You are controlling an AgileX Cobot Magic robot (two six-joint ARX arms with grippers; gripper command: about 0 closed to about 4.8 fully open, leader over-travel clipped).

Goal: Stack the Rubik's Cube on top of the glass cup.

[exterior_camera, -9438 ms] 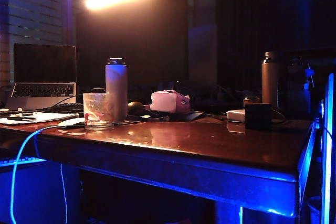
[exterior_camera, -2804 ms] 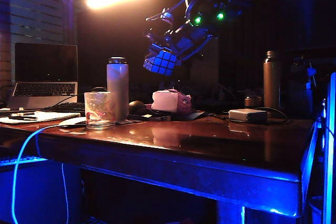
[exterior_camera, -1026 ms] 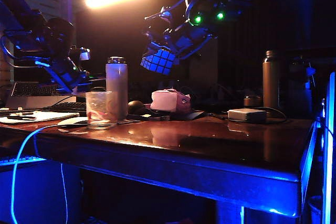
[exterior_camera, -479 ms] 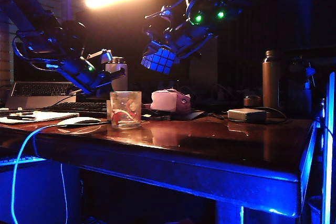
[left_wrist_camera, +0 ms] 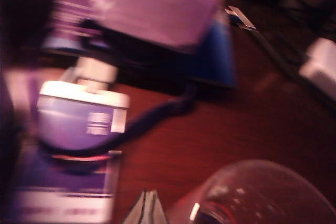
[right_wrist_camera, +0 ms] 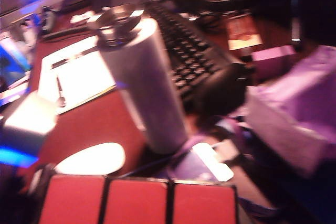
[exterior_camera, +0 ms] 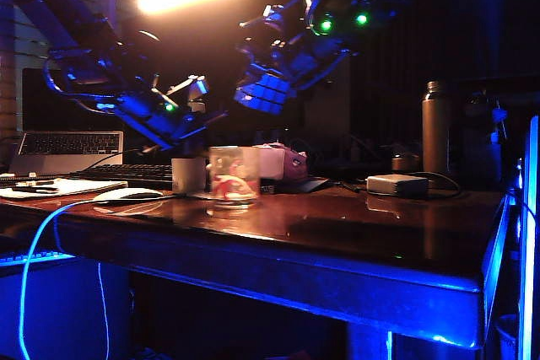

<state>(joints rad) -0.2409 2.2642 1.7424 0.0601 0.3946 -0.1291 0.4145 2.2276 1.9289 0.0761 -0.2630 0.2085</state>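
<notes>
Exterior view: right gripper (exterior_camera: 263,90) holds Rubik's Cube (exterior_camera: 261,94) above glass cup (exterior_camera: 234,175)

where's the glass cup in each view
Exterior view: the glass cup stands on the table near its front edge, left of centre, by the left gripper and below the Rubik's Cube held up by the right gripper.
Left wrist view: its rim fills the near corner.
Right wrist view: not in it.
Shared landmark: the pink box, also at and.
</notes>
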